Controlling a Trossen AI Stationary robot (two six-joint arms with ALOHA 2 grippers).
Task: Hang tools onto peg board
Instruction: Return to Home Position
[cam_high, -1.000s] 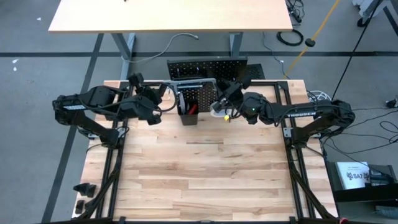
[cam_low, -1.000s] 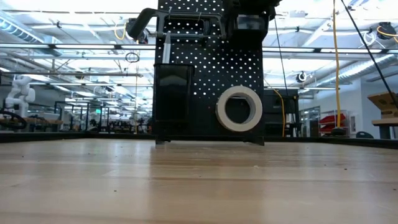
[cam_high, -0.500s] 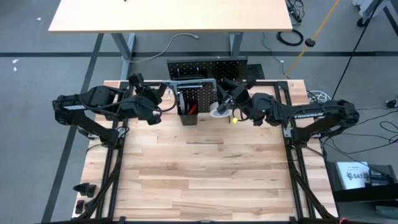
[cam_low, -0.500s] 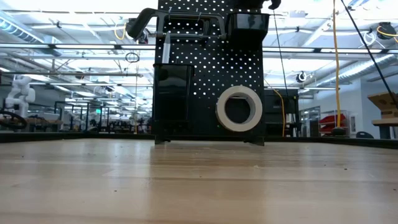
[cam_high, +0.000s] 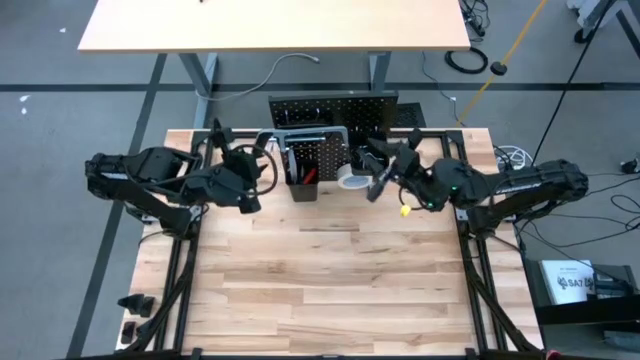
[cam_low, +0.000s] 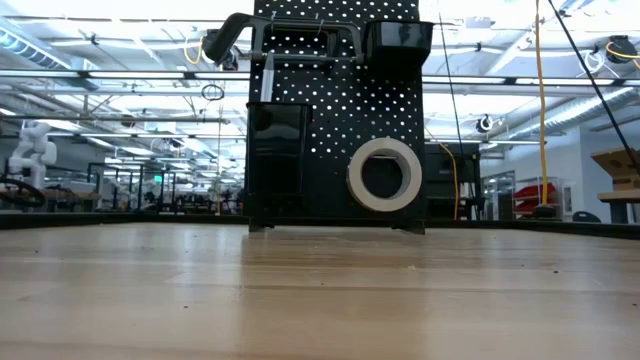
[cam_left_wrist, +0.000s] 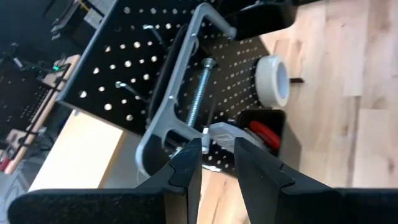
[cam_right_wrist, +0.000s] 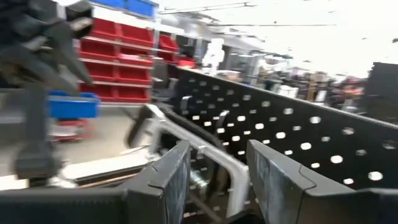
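The black peg board (cam_low: 335, 110) stands upright at the table's far edge. A grey clamp-like tool (cam_low: 290, 35) hangs from hooks near its top. It also shows in the left wrist view (cam_left_wrist: 177, 93). A white tape roll (cam_low: 385, 173) hangs low on the board's right half. A black bin (cam_high: 303, 178) on the board holds a red-handled tool (cam_left_wrist: 264, 132). My left gripper (cam_left_wrist: 217, 158) is open and empty, a little left of the grey tool's end. My right gripper (cam_right_wrist: 217, 180) is open and empty, right of the tape roll (cam_high: 350, 178).
A second small black bin (cam_low: 400, 35) sits at the board's upper right. The tan tabletop (cam_high: 330, 270) stretches from the board to the near edge. A yellow tag (cam_high: 405, 210) hangs at my right arm's wrist.
My right gripper has drawn back from the peg board, toward the table's right and near edges, and has left the low view at the upper bin. My left gripper has backed a little toward the near edge. The tools on the board stay in place.
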